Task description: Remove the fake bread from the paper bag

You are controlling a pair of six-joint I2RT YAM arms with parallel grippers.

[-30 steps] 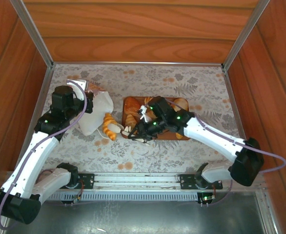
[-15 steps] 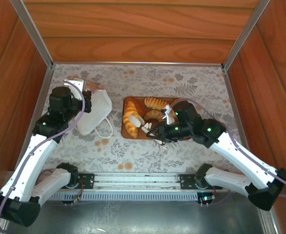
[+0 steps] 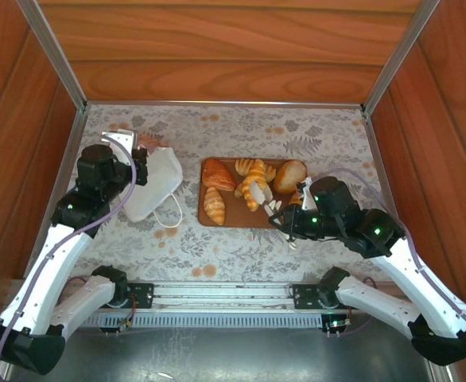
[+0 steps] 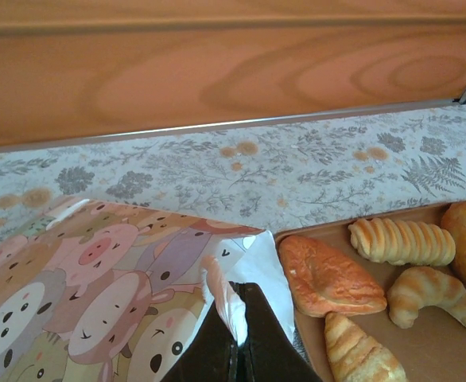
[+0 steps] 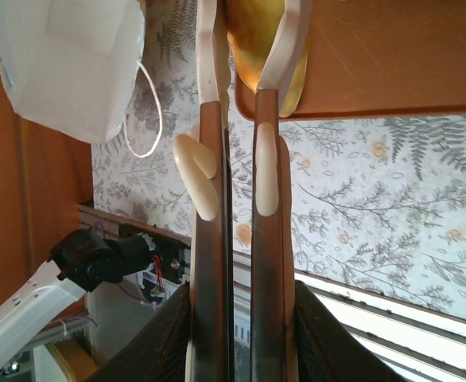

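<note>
Left end effector [image 4: 238, 314] pinches the rim of the thin, crushable paper bag [image 4: 98, 294]; right end effector [image 5: 249, 28] clamps tongs holding a light, probably stiff bread [image 5: 247, 62] over the tray [image 3: 241, 220].

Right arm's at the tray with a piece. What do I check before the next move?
1. Left gripper pinching the paper bag: ok.
2. Right gripper closed on tongs holding a fake bread piece: ok.
3. That piece set down on the tray: cannot tell.
4. Other pieces lying on the tray, apart from the bag: ok.
5. Bag emptied: cannot tell, its inside is partly hidden.
</note>
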